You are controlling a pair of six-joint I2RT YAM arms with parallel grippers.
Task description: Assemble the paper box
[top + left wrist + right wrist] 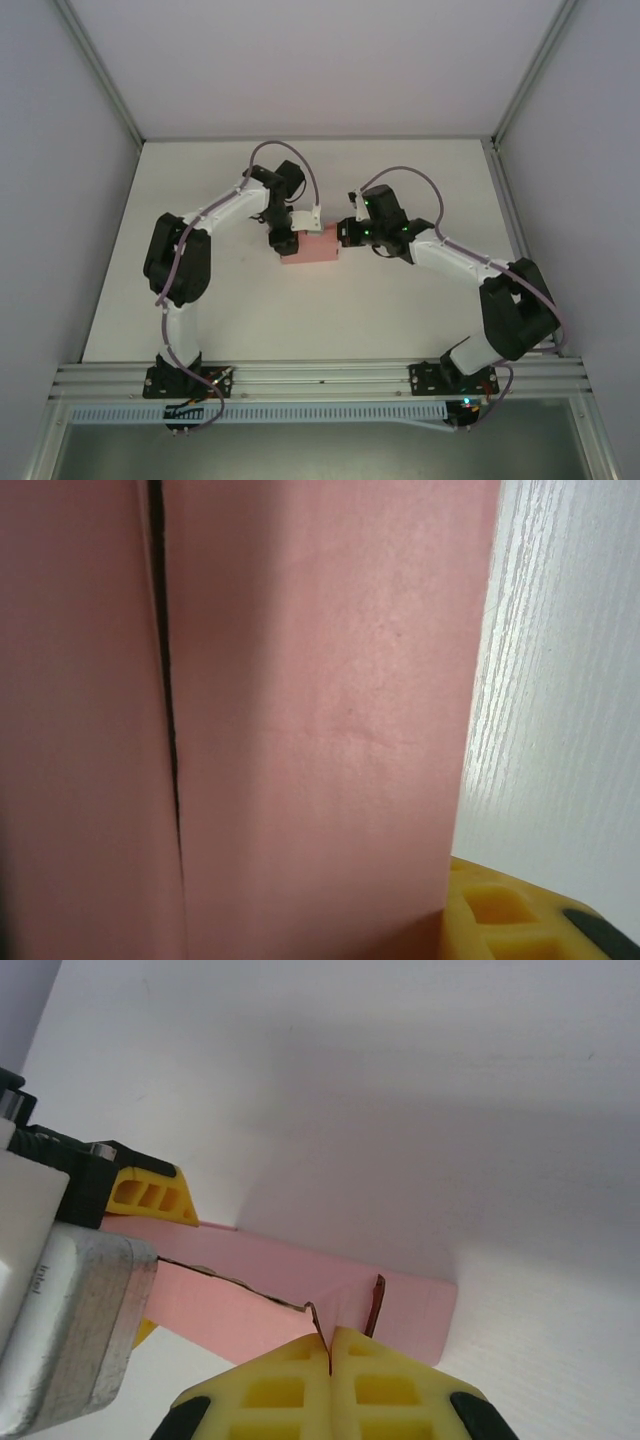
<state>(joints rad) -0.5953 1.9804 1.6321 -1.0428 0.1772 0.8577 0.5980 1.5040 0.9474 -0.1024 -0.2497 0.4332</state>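
The table (pixel 200 300) is seen from above with both arms bent inward over its middle, somewhat nearer the far edge than the near one. The left arm (pixel 180 262) is raised from its base at the near-left, folded at the elbow and reached rightward. The right arm (pixel 470 265) is folded likewise from the near-right and reached leftward, so that the two wrists are brought close together.

The box (pixel 315 247) is held between them over the middle of the table. Whether its underside touches the table cannot be told. Its left end is taken by the left gripper (pixel 283 243) and its right end by the right gripper (pixel 342 233).

In the right wrist view the left gripper's yellow fingers (pixel 150 1195) are set on opposite faces of the box, clamped on it. In the left wrist view a pink wall split by a dark seam (pixel 165 700) is pressed close to the lens, with one finger (pixel 500 910) against its lower corner.

The right gripper's fingers (pixel 280 1390) are closed tight together, and a thin upright flap (pixel 377 1305) edge of the box is pinched between them.
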